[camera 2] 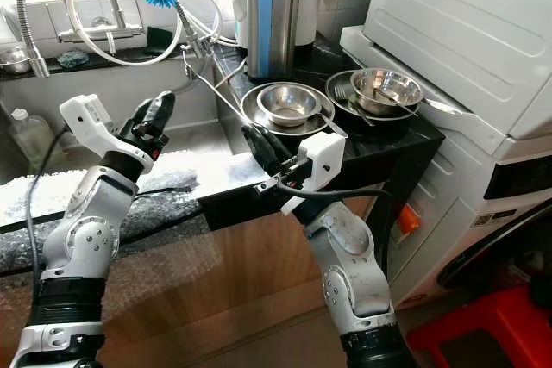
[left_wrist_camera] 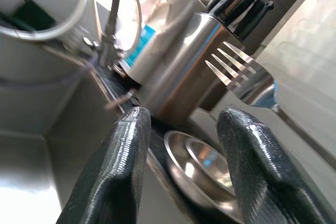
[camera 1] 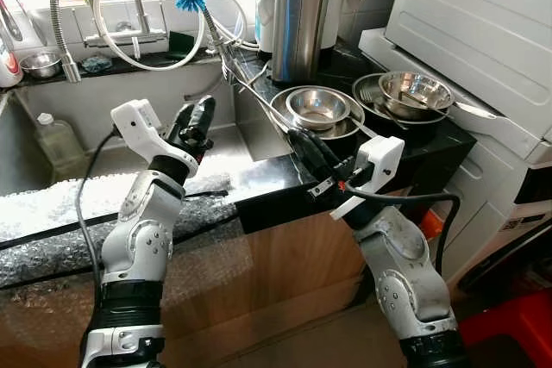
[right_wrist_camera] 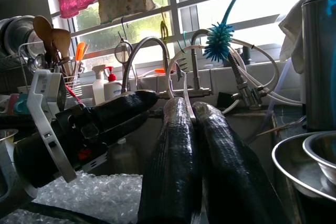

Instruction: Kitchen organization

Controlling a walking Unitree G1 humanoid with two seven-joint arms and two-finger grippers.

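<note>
Fork in hand at the sink corner, most of the tidying not yet done

The right pincer [camera 1: 302,146] is clamped narrow on a fork [right_wrist_camera: 181,80], its fingers pressed together at the edge of the black desk [camera 1: 259,180], with the tines standing up ahead of them; the left pincer [left_wrist_camera: 178,166] hovers beside the sink [camera 1: 52,170] with its fingers spread wide and nothing between them. On the desk a steel bowl [camera 1: 317,106] sits in a wider plate, and just beside it a second bowl [camera 1: 416,92] rests in a dark pan with cutlery lying in it, in front of the tall steel knife block [camera 1: 301,19]. Judging from this, one fork is picked up but not placed, and the bowls and remaining cutlery look still unsorted
</note>
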